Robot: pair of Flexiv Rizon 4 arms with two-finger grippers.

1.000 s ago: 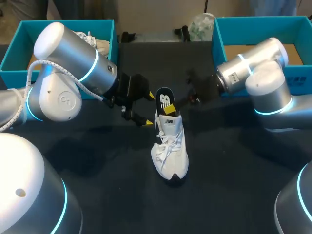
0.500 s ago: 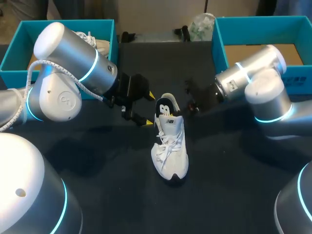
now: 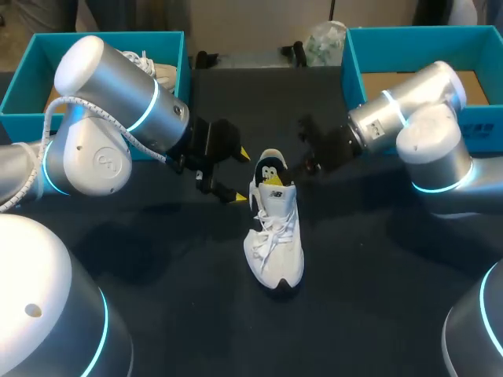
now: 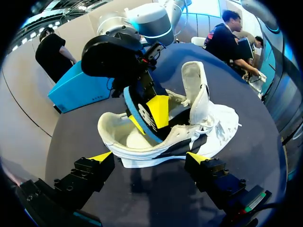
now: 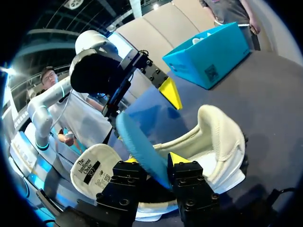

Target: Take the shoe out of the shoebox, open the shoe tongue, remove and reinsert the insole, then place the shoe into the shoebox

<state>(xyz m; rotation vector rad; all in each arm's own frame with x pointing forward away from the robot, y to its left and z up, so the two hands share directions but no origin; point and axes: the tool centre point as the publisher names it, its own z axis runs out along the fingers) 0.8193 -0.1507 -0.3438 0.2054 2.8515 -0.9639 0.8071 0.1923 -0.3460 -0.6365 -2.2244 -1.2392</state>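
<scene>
Head view puts the white shoe (image 3: 273, 236) upright mid-table (image 3: 369, 298), toe near and heel far, well apart from the teal shoebox (image 3: 352, 63) at far right. The right gripper (image 5: 154, 165) is clamped on the insole (image 3: 270, 169), which stands half inside the heel opening. The left gripper (image 3: 240, 176) waits spread wide just left of the heel, holding nothing. I judge the insole step is in hand, though lifting out or feeding back cannot be told. Seating it would call for sliding its front toward the toe while the left steadies the heel
</scene>
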